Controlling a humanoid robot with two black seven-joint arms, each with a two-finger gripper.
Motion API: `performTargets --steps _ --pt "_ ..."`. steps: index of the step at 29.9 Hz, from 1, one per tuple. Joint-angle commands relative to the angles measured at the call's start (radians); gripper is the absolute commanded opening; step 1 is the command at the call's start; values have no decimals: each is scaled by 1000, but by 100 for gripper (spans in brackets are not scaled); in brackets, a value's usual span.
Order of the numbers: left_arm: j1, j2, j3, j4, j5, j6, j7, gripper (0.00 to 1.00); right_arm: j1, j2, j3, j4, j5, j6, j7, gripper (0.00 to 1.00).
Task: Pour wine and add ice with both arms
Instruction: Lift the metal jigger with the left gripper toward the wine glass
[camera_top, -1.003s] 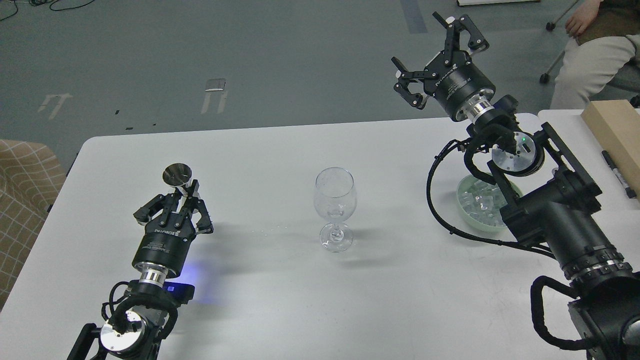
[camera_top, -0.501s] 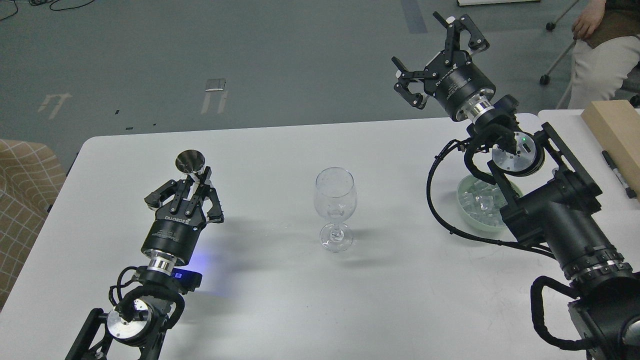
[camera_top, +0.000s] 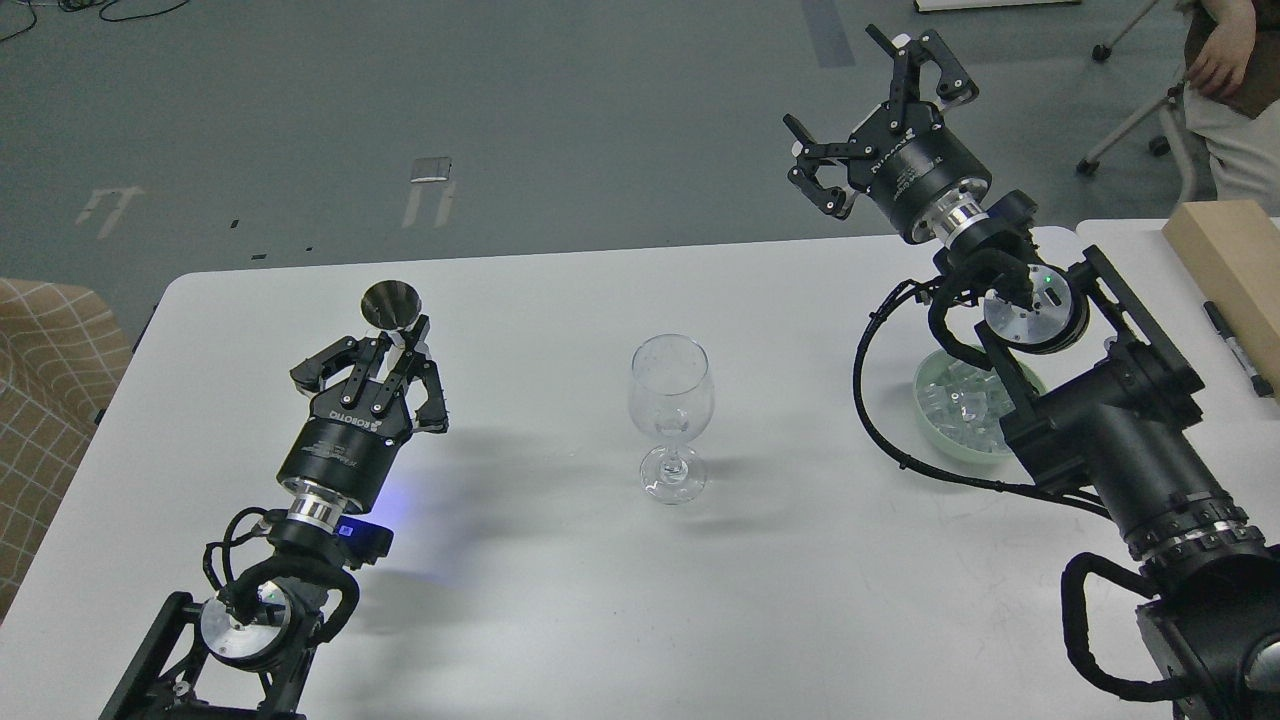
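A clear stemmed wine glass (camera_top: 671, 400) stands upright and looks empty at the middle of the white table (camera_top: 560, 600). Left of it, my left gripper (camera_top: 402, 342) is shut on a small silver metal cup (camera_top: 390, 304), held with its mouth up. No wine shows, and I cannot tell what the cup holds. The ice (camera_top: 958, 398) lies in a pale green bowl (camera_top: 935, 432) at the right, partly hidden behind my right arm. My right gripper (camera_top: 866, 100) hangs open and empty, high above the table's far right edge.
A light wooden box (camera_top: 1235, 262) and a black marker (camera_top: 1236, 350) lie on a second table at the right edge. A person on a wheeled chair (camera_top: 1225, 60) sits at the back right. A beige checked seat (camera_top: 50, 400) stands left of the table.
My left gripper has carried the metal cup farther onto the table and a little to the right. The right arm has not moved. The person at the back right has shifted right.
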Motion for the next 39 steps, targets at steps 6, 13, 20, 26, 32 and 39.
performTargets --steps 6,13,20,26,32,39 --pt "-2 16 66 -35 0 28 5 0 -3 0 0 -2 0 0 0 100" --pt "-14 13 67 -41 0 39 13 0 -6 0 1 -2 0 0 0 100" --pt "-40 23 110 -55 0 59 13 0 -8 0 1 -2 0 0 0 100" --pt "-45 23 127 -76 2 80 13 0 -8 0 3 -2 0 0 0 100" --pt "-47 34 142 -104 2 99 15 0 -10 0 3 -2 0 -2 0 100" --pt "-60 56 155 -105 0 102 15 0 -13 0 5 -2 0 -2 0 100"
